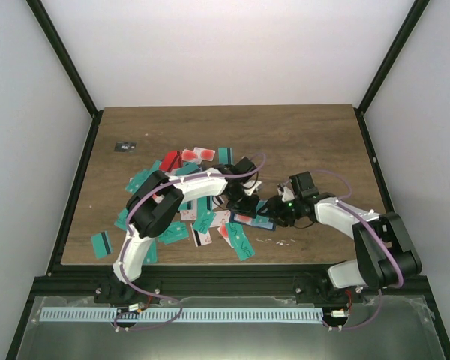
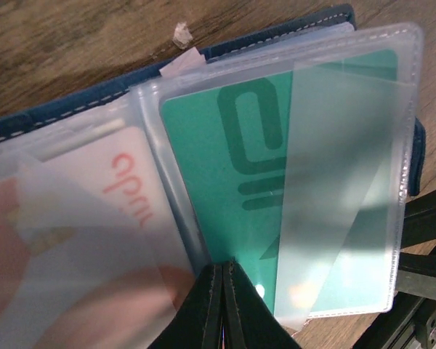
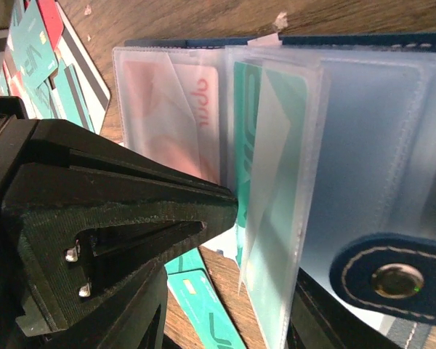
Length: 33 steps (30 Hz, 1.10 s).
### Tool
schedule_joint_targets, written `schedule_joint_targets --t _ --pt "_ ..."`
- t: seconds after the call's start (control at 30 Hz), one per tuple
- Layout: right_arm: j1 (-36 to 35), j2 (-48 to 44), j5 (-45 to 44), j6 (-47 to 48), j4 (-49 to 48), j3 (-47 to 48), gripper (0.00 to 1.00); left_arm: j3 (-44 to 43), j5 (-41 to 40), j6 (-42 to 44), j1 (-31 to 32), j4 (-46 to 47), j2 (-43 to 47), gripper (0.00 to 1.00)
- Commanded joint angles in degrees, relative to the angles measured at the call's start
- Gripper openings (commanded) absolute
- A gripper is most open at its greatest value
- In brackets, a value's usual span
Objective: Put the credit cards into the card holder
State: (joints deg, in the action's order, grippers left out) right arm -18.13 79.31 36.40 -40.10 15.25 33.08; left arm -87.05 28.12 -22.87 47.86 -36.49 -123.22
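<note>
Top view: finding card holder [image 1: 261,219] lying open at table [image 1: 322,142] centre, between left gripper [image 1: 246,196] and right gripper [image 1: 283,214]. Noting loose credit cards [image 1: 240,244] spreading left and near, closer to left arm.

Left wrist: seeing fingers closed, nothing visible between, tips resting at spine fold. Noting teal card [image 2: 225,182] already sleeved beside tips.

Right wrist: seeing jaws part-closed, not pinching sleeve leaves. Finding far finger mostly hidden, clasp tab [image 3: 392,280] cut off.

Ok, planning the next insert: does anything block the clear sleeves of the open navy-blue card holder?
Yes: a teal plastic card fills one sleeve, a white-and-red card the next, and the left arm's shut jaws rest at their fold.
</note>
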Motion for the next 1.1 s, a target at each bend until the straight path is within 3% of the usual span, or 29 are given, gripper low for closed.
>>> schedule_joint_targets --t 0.0,0.23,0.43,0.63,0.77,0.9,1.07 --pt "0.06 0.85 2.09 0.51 0.15 3.38 0.43 0.65 -1.64 -1.55 -1.06 -0.58 3.51 0.05" --pt "-0.75 2.86 0.90 1.57 4.89 7.99 0.43 1.57 -2.01 -2.65 -3.85 -1.17 9.91 0.11" --pt "-4.85 8.36 -1.18 1.73 10.14 15.70 0.43 7.32 -2.96 -3.71 -9.18 -0.86 18.59 0.11" --pt "-11.95 16.47 6.28 1.68 10.39 32.05 0.46 15.90 -5.14 -4.09 -15.73 -1.05 28.53 0.12" --pt "-14.94 18.04 4.11 4.28 17.05 44.06 0.50 20.22 -6.67 -4.19 -17.43 -3.15 33.96 0.15" --pt "-15.01 11.69 3.13 3.01 15.09 41.23 0.51 24.28 -8.97 -5.28 -17.54 -5.38 39.12 0.16" --pt "-14.97 0.70 -1.77 1.89 13.33 27.83 0.53 29.47 -12.07 -8.60 -17.56 -7.19 45.52 0.20"
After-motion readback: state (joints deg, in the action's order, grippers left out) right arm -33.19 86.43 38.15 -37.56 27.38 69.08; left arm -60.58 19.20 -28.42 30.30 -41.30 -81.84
